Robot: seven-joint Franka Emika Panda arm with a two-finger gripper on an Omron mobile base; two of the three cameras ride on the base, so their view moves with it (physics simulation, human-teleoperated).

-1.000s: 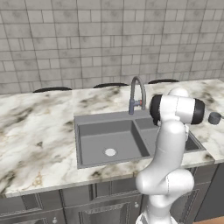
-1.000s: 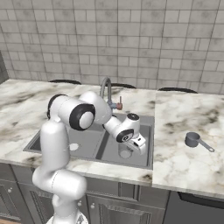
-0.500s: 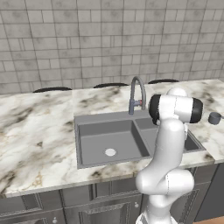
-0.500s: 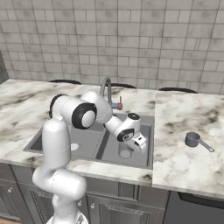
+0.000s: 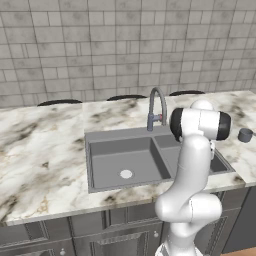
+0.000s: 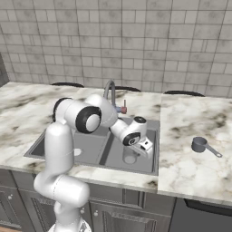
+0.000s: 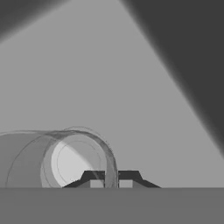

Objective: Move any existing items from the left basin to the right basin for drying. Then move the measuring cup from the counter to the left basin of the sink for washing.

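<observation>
Reference: faucet. Left of it, left basin holds nothing. Right of it, tumbler sits low in right basin, over the drain; gripper pinches its rim wall, fingers nearly shut. Risk: lifting before full release could drag or tip it. Tumbler: pale, see-through, no handle. Measuring cup: far right on counter, dark, opaque, 1 handle.

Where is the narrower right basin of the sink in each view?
Left base view: right basin, right of centre, mostly behind the arm.
Right base view: centre, around the tumbler.
Hand view: grey floor behind the tumbler.
Shared landmark: faucet, both base views.
</observation>
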